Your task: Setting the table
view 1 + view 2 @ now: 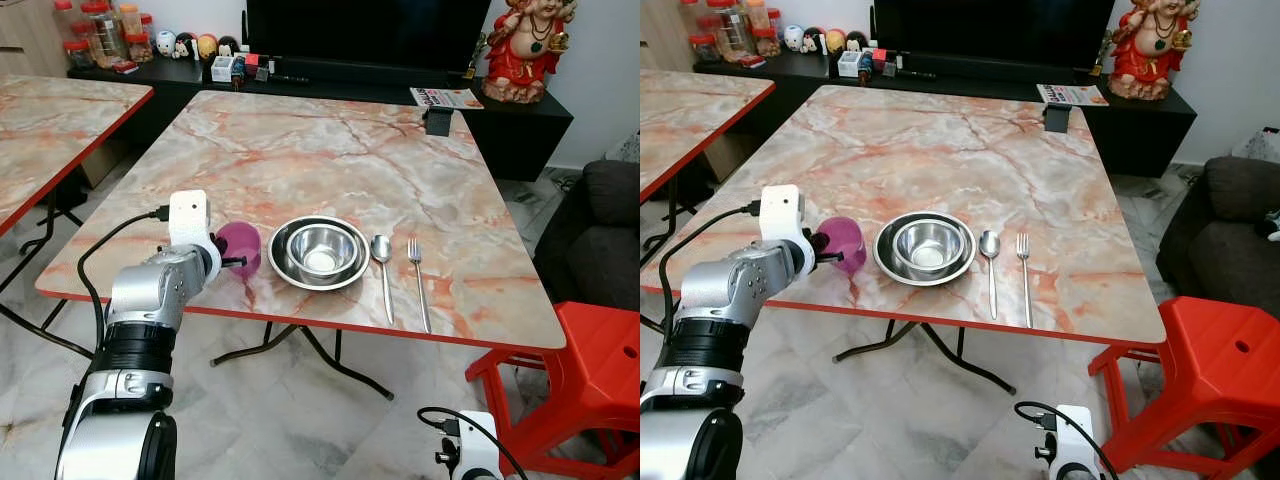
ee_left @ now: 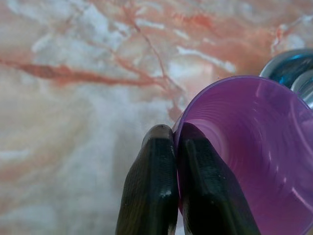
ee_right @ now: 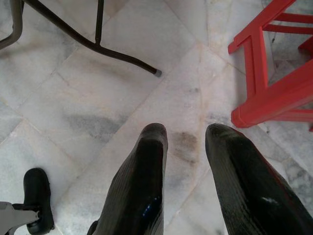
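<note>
Translucent purple plastic cup (image 2: 254, 156) cut off by wrist-view edge; shiny steel bowl (image 2: 293, 68) only a sliver. Small shelf figurines (image 1: 190, 45) too tiny to identify.

We can't really read anything here; the magazine (image 1: 446, 97) beside the red statue (image 1: 527, 45) has print on its cover, but it's too small.
</note>
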`<state>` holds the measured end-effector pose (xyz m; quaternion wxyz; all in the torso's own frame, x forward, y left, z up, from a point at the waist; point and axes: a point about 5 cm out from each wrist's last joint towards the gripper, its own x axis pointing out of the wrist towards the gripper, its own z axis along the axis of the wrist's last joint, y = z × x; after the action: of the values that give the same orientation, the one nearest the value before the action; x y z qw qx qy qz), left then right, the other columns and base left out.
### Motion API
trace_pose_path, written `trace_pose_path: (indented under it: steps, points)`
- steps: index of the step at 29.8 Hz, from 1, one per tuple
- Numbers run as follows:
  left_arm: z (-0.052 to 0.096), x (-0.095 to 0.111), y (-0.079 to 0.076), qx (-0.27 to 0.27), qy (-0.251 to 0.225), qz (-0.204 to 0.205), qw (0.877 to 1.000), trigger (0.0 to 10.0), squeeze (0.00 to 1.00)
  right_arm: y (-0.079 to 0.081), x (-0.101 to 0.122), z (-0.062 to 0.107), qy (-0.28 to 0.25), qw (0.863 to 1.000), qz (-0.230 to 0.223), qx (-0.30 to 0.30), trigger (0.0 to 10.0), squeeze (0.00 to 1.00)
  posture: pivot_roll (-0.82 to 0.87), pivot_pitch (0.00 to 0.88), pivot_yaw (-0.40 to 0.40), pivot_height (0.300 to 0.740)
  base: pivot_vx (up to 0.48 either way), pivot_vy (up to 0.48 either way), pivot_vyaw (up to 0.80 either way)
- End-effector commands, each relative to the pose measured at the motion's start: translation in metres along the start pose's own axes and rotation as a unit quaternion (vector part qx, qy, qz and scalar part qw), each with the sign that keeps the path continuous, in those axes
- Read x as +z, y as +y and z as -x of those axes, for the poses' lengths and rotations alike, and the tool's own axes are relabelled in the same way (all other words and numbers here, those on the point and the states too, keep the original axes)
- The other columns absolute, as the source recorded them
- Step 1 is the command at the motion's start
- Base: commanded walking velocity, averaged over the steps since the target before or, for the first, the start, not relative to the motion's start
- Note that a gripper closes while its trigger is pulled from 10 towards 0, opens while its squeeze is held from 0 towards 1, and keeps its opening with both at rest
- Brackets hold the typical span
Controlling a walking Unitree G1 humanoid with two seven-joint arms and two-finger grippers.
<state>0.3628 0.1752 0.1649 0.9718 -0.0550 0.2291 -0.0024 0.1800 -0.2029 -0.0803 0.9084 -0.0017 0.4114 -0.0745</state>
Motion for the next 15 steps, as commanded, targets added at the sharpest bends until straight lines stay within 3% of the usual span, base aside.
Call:
trace_pose_path:
  steps: [1, 6, 8, 9, 10, 11, 12, 15]
  points:
    - [0.0023, 0.0035, -0.0025, 0.001, -0.005, -0.004, 1.000, 10.0, 0.00, -0.0025, -0.0022, 0.0005, 0.005, 1.000, -0.002, -0.003, 10.0, 0.00, 0.02, 0.000, -0.051, 0.740, 0.000, 0.000, 0.00]
    - [0.0006, 0.0031, 0.0000, 0.015, -0.004, -0.012, 1.000, 10.0, 0.00, -0.0021, -0.0027, 0.0007, 0.006, 1.000, -0.002, -0.002, 10.0, 0.00, 0.01, 0.000, -0.046, 0.740, 0.000, 0.000, 0.00]
    - [0.0002, 0.0035, 0.0016, 0.024, -0.007, -0.015, 1.000, 10.0, 0.23, -0.0020, -0.0031, 0.0008, 0.006, 1.000, -0.003, -0.003, 10.0, 0.00, 0.01, 0.000, -0.046, 0.740, 0.000, 0.000, 0.00]
    - [0.0002, 0.0043, 0.0025, 0.029, -0.009, -0.018, 0.999, 10.0, 0.23, -0.0019, -0.0034, 0.0009, 0.006, 1.000, -0.003, -0.003, 10.0, 0.00, 0.01, 0.000, -0.046, 0.740, 0.000, 0.000, 0.00]
    - [0.0002, 0.0058, 0.0037, 0.038, -0.013, -0.020, 0.999, 10.0, 0.12, -0.0020, -0.0039, 0.0011, 0.007, 1.000, -0.003, -0.003, 10.0, 0.00, 0.01, 0.000, -0.046, 0.740, 0.000, 0.000, 0.00]
    - [0.0001, 0.0064, 0.0043, 0.041, -0.015, -0.020, 0.999, 10.0, 0.12, -0.0020, -0.0041, 0.0011, 0.007, 1.000, -0.003, -0.003, 10.0, 0.00, 0.01, 0.000, -0.046, 0.740, 0.000, 0.000, 0.00]
    - [-0.0001, 0.0074, 0.0050, 0.046, -0.018, -0.019, 0.999, 10.0, 0.00, -0.0021, -0.0043, 0.0012, 0.007, 1.000, -0.003, -0.003, 10.0, 0.00, 0.01, 0.000, -0.047, 0.740, 0.000, 0.000, 0.00]
    - [-0.0006, 0.0084, 0.0046, 0.047, -0.020, -0.016, 0.999, 10.0, 0.00, -0.0023, -0.0047, 0.0013, 0.008, 1.000, -0.002, -0.003, 10.0, 0.00, 0.01, 0.000, -0.047, 0.740, 0.000, 0.000, 0.00]
